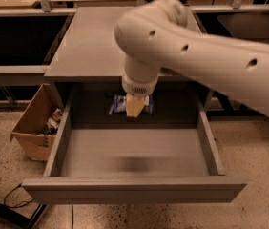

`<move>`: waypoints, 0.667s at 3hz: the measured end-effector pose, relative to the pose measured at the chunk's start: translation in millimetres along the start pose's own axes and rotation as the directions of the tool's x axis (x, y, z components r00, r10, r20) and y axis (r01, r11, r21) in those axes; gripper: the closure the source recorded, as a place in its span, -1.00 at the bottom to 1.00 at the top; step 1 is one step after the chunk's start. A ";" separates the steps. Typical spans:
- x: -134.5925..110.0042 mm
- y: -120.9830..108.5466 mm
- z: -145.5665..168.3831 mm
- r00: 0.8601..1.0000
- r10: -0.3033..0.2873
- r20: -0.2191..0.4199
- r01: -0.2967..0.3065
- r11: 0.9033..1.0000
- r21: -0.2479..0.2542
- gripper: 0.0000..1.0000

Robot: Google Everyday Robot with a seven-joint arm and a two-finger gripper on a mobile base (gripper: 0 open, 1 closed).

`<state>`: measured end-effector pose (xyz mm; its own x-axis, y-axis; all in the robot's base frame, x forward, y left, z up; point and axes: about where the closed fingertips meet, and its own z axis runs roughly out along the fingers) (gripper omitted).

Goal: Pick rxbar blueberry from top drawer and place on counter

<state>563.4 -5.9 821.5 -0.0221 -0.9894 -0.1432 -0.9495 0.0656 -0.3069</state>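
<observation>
Hanging above one top drawer (134, 191), one gripper (134, 110) clamps one rxbar blueberry (118, 104); one counter (90, 46) behind.

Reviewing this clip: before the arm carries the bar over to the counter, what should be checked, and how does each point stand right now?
1. Grip: ok. The gripper is shut on the snack bar, over the rear of the drawer.
2. Bar off the drawer floor: ok. The floor is bare, with only a shadow below.
3. Bar high enough to pass the counter edge: cannot tell from this one view.
4. Free landing spot: ok. The counter's left part shows bare surface.
5. Counter's right part: cannot tell. The arm hides it.
</observation>
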 end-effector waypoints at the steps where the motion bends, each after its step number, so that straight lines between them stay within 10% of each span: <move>1: -46.3 -38.3 -65.4 0.994 -0.110 -0.021 0.111 0.993 0.042 1.00; 2: -82.5 -65.8 -79.4 0.978 -0.203 -0.052 0.202 0.979 -0.012 1.00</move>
<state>602.9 61.2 928.1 0.1546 -0.9875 -0.0293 -0.9381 -0.1374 -0.3179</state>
